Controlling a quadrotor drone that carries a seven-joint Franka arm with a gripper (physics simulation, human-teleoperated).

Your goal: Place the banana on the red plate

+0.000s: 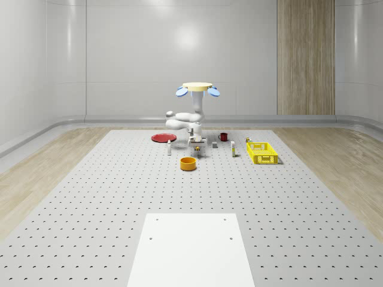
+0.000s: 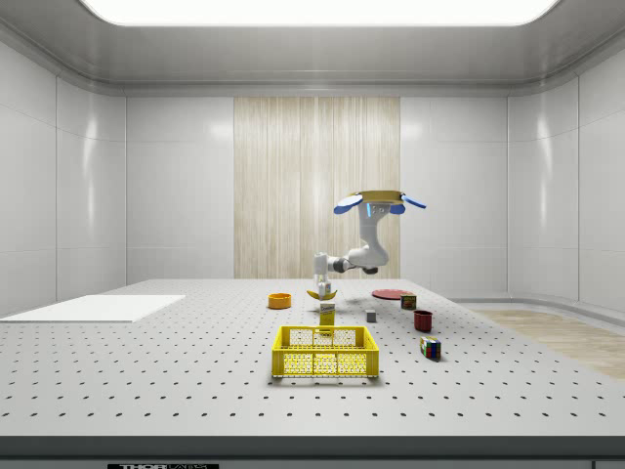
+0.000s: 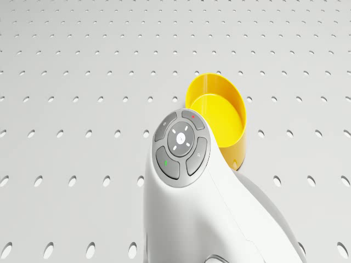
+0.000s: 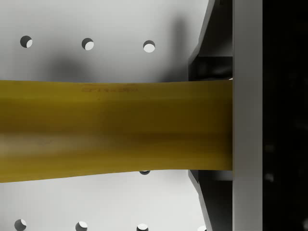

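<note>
Perforated counter [image 1: 90, 203]: drone [image 2: 379, 200] hovers, gripper [image 2: 321, 290] pinching banana [image 4: 110, 130] aloft (carry step); next, travel to red plate [image 1: 162, 138].

A simulated robotics test lab

A large perforated desk [image 1: 90, 197] with rows of evenly spaced mounting holes carries scattered test props, in a bare room of glossy white panelled walls [image 1: 137, 54] with rounded corners. One wood-grain wall panel [image 1: 305, 57] stands at about one o'clock in the whole-scene view, wood flooring [image 1: 36, 173] borders the desk, and a broad light panel [image 2: 312, 10] glows overhead.
</note>
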